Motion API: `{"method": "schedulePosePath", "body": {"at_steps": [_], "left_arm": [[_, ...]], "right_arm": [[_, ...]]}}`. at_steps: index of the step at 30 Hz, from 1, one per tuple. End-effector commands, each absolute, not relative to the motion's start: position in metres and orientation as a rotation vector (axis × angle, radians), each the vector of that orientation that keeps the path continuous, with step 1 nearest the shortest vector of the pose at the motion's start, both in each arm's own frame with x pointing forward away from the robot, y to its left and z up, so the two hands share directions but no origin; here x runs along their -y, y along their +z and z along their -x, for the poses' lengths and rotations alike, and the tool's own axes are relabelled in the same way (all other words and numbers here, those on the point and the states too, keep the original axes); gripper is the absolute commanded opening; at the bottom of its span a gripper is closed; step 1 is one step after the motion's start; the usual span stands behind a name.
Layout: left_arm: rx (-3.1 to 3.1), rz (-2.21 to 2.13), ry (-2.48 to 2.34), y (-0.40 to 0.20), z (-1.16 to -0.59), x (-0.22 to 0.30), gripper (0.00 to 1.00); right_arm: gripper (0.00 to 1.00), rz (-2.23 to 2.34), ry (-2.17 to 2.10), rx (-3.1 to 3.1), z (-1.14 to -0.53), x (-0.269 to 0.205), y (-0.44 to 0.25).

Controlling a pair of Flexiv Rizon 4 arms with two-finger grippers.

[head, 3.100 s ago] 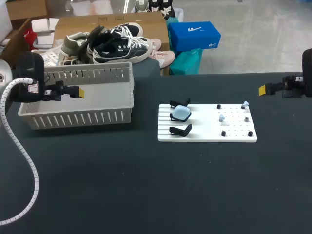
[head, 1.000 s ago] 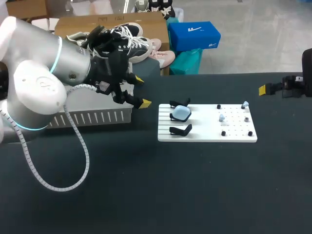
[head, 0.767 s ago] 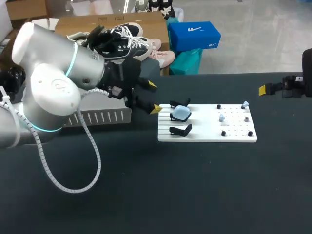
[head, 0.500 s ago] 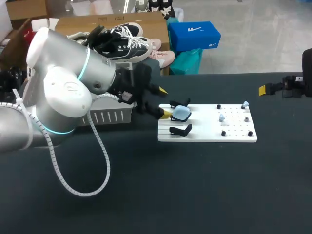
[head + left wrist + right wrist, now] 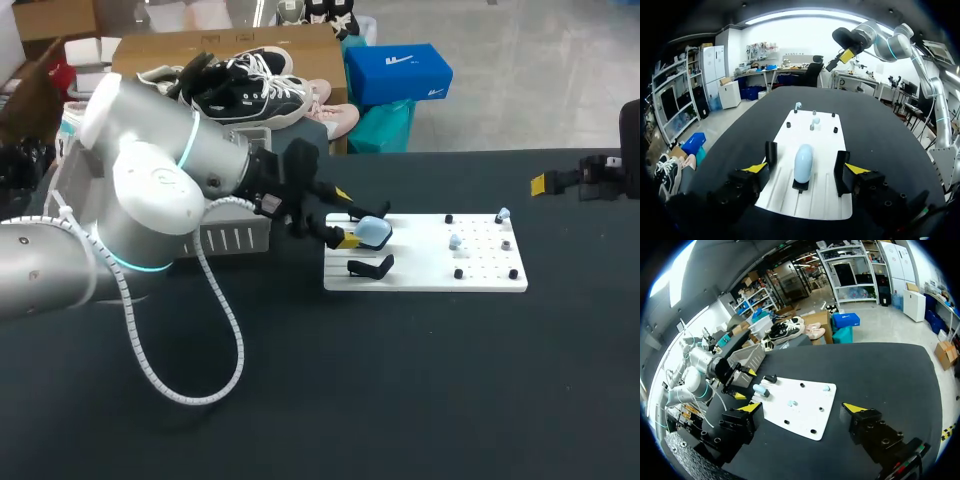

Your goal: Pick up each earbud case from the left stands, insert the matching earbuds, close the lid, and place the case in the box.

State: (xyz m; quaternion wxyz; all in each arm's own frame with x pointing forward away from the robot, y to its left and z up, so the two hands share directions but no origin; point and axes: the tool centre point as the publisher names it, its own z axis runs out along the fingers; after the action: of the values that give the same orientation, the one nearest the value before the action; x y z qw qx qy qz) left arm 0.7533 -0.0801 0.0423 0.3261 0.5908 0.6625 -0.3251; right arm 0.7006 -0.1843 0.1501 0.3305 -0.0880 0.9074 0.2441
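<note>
Black table (image 5: 400,380), white board (image 5: 485,272), left gripper (image 5: 344,216) spread before blue earbud case (image 5: 373,232)

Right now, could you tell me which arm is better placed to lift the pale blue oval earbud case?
Left. Its open yellow-tipped gripper is centred at the pale blue earbud case; the right gripper hangs far off.

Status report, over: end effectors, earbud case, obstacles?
Left end effector open at earbud case. Case on middle stand. Right end effector open, far off. No obstacle.
</note>
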Motion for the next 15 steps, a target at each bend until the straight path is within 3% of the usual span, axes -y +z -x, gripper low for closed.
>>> {"method": "schedulePosePath", "body": {"at_steps": [1, 15], "left_arm": [[-1.732, -1.563, -0.867, 0.036, -0.763, 0.087, 1.00], [-1.762, -1.532, -0.842, 0.024, -0.757, 0.090, 1.00]], "right_arm": [[1.00, 0.231, 0.637, -2.373, -0.701, 0.184, 0.150], [1.00, 0.231, 0.637, -2.373, -0.701, 0.184, 0.150]]}}
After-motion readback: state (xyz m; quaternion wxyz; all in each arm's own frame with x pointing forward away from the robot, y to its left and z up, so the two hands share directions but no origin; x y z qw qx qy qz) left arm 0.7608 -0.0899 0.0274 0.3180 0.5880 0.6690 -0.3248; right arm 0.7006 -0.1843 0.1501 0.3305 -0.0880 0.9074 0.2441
